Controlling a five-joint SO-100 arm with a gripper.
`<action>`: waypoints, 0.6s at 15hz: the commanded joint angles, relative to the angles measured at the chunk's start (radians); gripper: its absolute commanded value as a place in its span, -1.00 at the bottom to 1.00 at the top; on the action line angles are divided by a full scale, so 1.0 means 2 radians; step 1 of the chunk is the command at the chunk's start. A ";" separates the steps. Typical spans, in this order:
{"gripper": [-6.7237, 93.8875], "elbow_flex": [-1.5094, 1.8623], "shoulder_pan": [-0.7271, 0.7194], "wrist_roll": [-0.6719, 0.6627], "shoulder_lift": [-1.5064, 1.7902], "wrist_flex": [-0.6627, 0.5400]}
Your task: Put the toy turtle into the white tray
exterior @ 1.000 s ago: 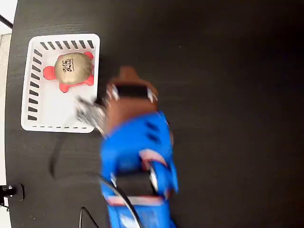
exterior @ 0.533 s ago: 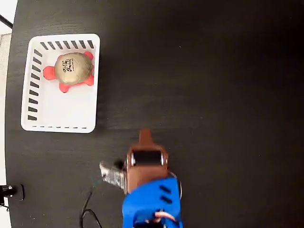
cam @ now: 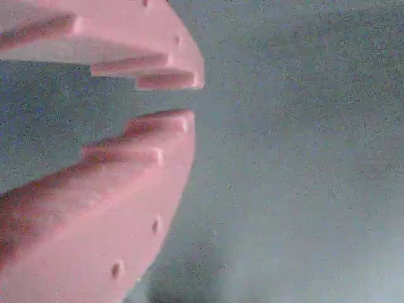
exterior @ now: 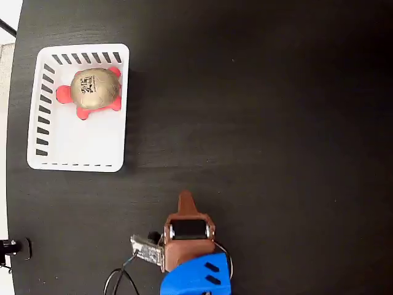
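Turtle's place: the toy turtle [exterior: 94,91] lies inside the white tray [exterior: 77,157], in the upper half of it as the fixed view shows it, resting on the tray floor and free of any grip.

Turtle's long axis: roughly left-right in the fixed view, with what looks like the pink-red head toward the tray's left wall and feet showing at the right and lower edges of the shell.

Direction from the jaws: the gripper [exterior: 185,200] sits at the bottom middle of the fixed view; the turtle and tray lie up and to the left of it, well apart, with bare desk [exterior: 276,123] between.

Jaws: nearly pressed together and empty. In the wrist view the gripper [cam: 180,98] shows a narrow gap between the 2 pink fingers, with nothing in it and only blurred grey surface behind.

Nearer arm: only 1 arm, blue with a brown wrist, low in the fixed view.

Task standing: judged from how things lie, the turtle is already in the tray; nothing calls for another grasp, and the sensible remainder would be for the arm to rest clear of the tray.

Risk: small; the arm is far from the tray, so knocking it seems unlikely.

Count: 1 turtle, 1 tray, 1 gripper, 1 arm.
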 commanded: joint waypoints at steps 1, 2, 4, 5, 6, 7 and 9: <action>-0.87 0.010 -0.005 0.008 0.012 0.013; -0.87 0.009 -0.002 0.011 0.013 0.027; -0.87 0.009 -0.002 0.014 0.017 0.034; -0.87 0.009 -0.002 0.012 0.021 0.035; -0.87 0.010 -0.007 0.005 0.025 0.036; -0.87 0.010 -0.007 0.005 0.025 0.036; -0.87 0.010 -0.007 0.005 0.025 0.036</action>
